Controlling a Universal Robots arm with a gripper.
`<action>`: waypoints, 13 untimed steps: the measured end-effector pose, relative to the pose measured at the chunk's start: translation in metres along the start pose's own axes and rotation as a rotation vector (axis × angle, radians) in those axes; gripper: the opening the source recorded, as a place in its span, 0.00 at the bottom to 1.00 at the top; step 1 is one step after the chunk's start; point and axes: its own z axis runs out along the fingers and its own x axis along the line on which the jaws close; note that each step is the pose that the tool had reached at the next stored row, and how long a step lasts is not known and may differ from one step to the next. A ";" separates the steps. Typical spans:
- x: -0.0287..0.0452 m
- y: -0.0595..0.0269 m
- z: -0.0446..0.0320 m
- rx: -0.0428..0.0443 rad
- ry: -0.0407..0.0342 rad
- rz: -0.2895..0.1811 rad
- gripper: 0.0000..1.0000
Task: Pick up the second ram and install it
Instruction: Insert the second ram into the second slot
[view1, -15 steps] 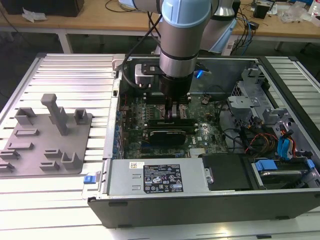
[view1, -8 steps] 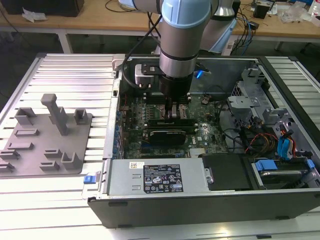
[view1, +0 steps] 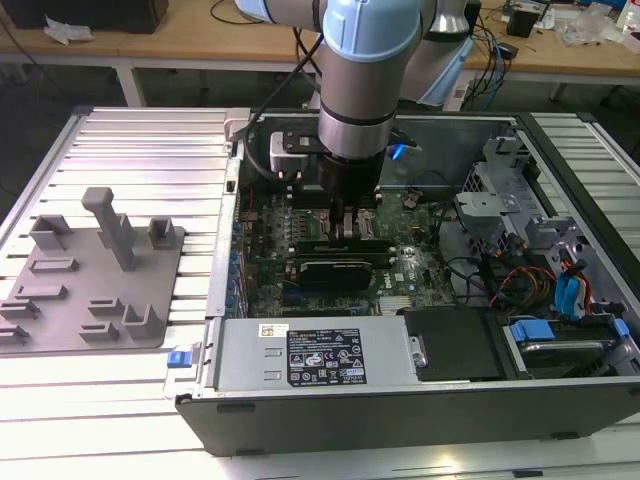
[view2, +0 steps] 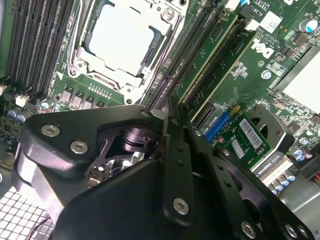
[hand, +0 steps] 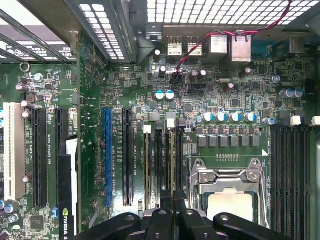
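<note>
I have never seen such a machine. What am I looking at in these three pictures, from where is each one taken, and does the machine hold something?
This is a robot arm with a pincer at its end. The exterior view comes from a camera standing apart: it shows the arm reaching down into an open computer case on a ribbed metal table. Beside the case, on the exterior view's left, lies a grey plate with plastic blocks. Both wrist views come from cameras riding on the arm, looking along the pincer at the green main board. The pincer sits over the long black slots beside the square processor socket. Whether it holds anything, I cannot tell.
</note>
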 end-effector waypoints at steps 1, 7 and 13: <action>0.0000 0.0000 0.0004 0.0002 -0.0003 0.000 0.10; 0.0001 0.0000 0.0044 0.0001 -0.0003 0.000 0.11; -0.0003 0.0000 -0.0081 0.0007 -0.0003 0.000 0.24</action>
